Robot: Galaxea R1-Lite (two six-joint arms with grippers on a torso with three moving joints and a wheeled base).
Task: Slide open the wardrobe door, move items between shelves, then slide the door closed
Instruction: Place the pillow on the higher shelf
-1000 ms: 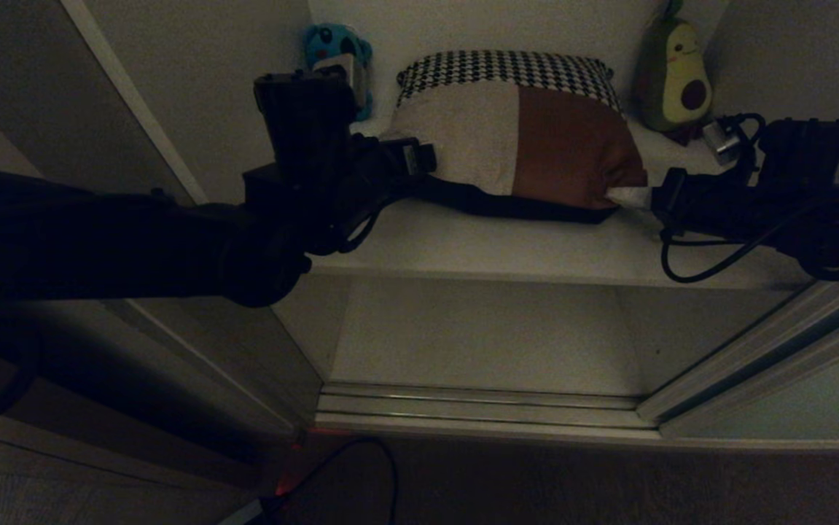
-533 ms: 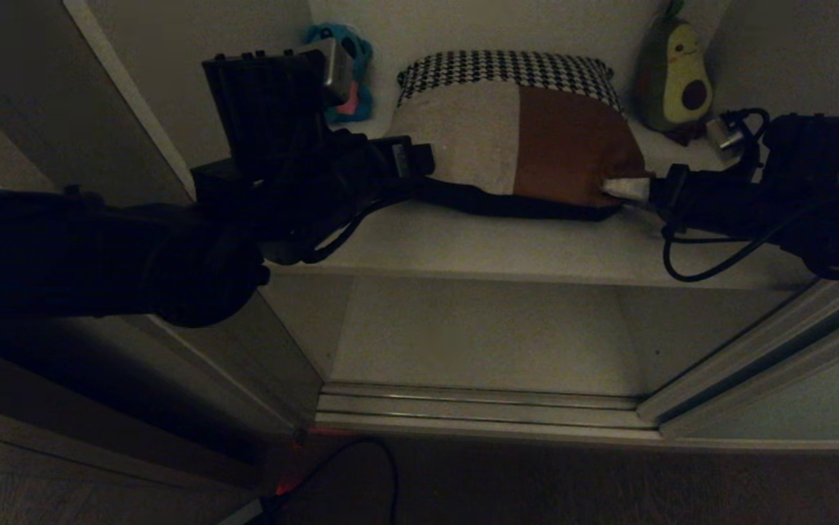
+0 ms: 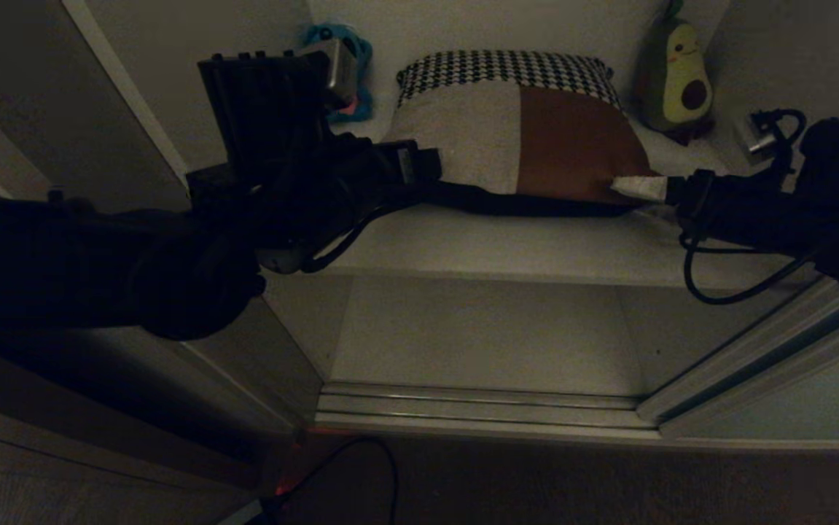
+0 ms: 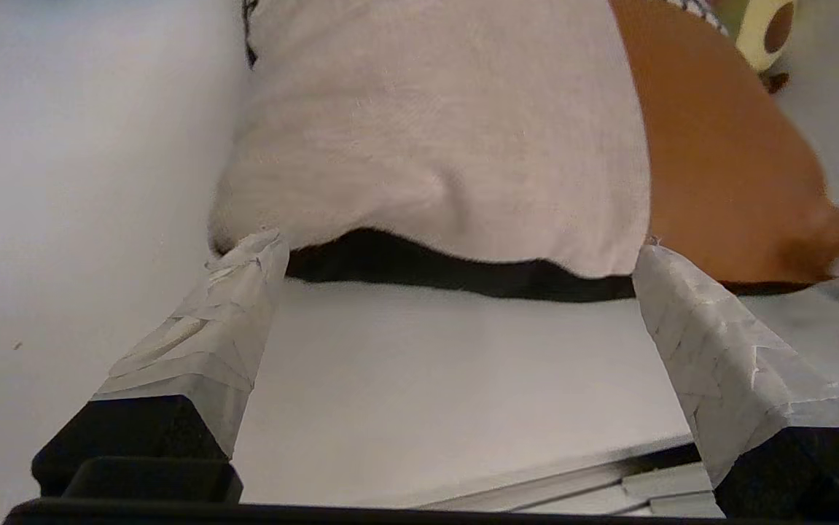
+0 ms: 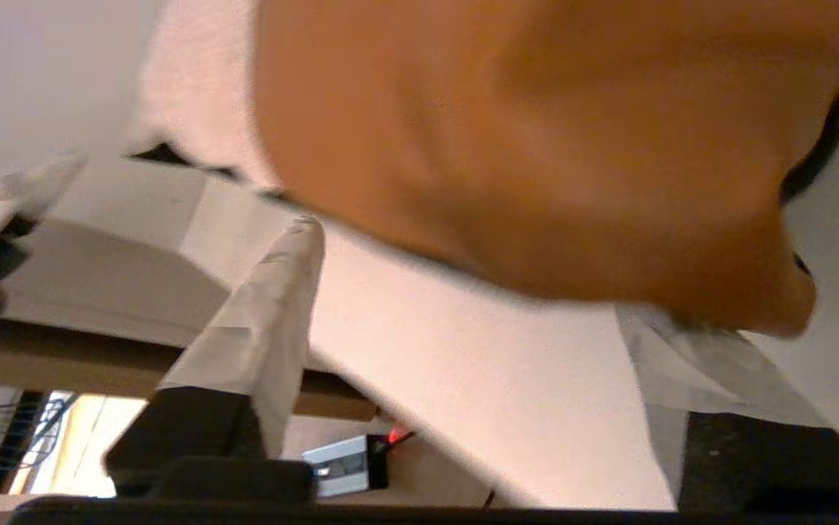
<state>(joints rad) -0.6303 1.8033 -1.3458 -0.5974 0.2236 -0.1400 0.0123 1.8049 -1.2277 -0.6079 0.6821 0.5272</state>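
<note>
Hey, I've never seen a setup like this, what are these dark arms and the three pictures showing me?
It is a two-armed robot at an open wardrobe. The wide picture comes from its head; the other two come from cameras behind each gripper. On the upper shelf lies a cushion, with a teal koala plush on one side and an avocado plush on the other. The left gripper stands open at the cushion's beige corner, and the right gripper is open at its brown corner. Neither holds anything.

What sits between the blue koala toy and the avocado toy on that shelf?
The cushion, leaning on the shelf between koala and avocado, in the head view.
</note>
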